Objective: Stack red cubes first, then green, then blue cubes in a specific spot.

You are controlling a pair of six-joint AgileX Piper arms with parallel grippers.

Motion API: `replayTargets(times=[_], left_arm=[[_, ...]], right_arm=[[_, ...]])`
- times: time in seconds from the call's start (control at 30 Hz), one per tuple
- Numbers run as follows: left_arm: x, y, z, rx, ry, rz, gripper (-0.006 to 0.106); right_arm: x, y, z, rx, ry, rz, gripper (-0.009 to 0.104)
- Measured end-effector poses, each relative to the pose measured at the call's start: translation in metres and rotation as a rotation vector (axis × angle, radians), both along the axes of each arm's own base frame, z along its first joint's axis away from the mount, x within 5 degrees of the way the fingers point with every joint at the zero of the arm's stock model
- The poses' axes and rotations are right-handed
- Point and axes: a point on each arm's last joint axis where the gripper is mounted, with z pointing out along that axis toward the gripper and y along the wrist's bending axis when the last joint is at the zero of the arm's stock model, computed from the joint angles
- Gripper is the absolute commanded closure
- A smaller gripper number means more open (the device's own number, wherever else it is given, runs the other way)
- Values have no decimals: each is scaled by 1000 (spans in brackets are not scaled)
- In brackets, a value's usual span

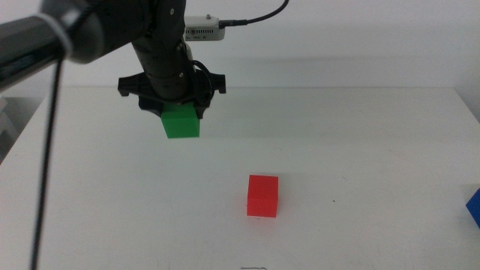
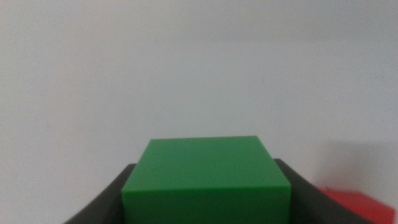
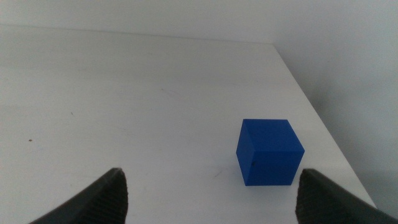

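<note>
Left gripper, upper left, is clamped on the green cube; placement onto the red cube is needed next.

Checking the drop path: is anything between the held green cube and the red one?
Nothing visible. The left hand holds the green cube off the table; only bare white table lies between it and the red cube.
</note>
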Motion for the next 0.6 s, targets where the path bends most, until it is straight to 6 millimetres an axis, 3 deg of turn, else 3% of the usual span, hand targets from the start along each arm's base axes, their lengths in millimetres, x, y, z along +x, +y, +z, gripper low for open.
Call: replayTargets(times=[0.13,0.33,0.6], left_arm=[[-34,-17,12,-3,-23,19,102],[-64,-59,10,-18,-5,-24,102],[-79,-94,-10,-67,72,-66,102]], right_arm=[[0,0,0,0,0,0,12],[0,0,0,0,0,0,12],[0,0,0,0,0,0,12]])
